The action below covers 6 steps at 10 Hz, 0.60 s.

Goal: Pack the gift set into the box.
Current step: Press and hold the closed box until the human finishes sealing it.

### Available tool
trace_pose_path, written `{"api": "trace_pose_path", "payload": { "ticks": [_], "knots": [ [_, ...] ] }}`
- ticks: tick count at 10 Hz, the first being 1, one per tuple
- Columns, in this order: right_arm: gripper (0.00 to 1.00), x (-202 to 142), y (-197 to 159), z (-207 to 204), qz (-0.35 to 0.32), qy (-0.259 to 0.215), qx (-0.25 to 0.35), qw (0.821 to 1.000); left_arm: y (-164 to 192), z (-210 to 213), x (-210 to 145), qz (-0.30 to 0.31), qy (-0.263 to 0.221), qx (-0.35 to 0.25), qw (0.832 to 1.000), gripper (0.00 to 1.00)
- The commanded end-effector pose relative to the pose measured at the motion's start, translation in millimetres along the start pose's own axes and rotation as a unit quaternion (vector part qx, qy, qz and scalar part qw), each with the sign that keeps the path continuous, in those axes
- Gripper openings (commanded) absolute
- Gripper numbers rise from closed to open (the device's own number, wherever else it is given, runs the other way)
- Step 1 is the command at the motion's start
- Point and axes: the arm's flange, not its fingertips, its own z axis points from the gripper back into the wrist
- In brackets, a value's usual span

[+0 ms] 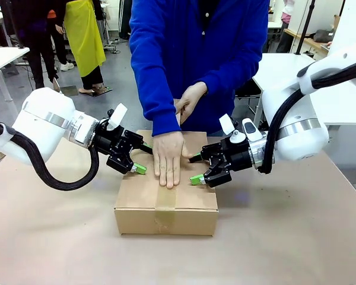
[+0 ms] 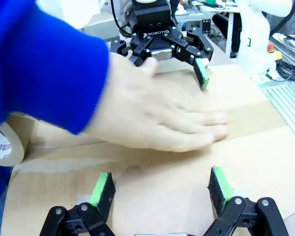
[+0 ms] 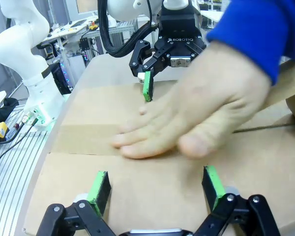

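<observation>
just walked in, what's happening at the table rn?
The cardboard carton sits closed on the table, with a strip of brown tape running along the top seam and down its front. A person in a blue top presses one hand flat on that strip. The left claw and right claw are both open, held at either side of the hand on the top flaps, gripping nothing. A tape roll shows at the edge of the left wrist view.

White arms (image 1: 44, 122), black cables, blue sleeves (image 1: 154, 77)
</observation>
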Motion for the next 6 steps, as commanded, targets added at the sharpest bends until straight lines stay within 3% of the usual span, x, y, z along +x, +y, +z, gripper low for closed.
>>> {"api": "trace_pose_path", "payload": {
  "ticks": [1,6],
  "knots": [
    [1.0,-2.0,1.1,-0.4,-0.002,0.001,-0.002,1.0,-0.3,0.4,-1.9,-0.002,-0.001,0.0,1.0,1.0],
    [1.0,-2.0,1.1,-0.4,-0.002,0.001,-0.002,1.0,-0.3,0.4,-1.9,-0.002,-0.001,0.0,1.0,1.0]
  ]
}}
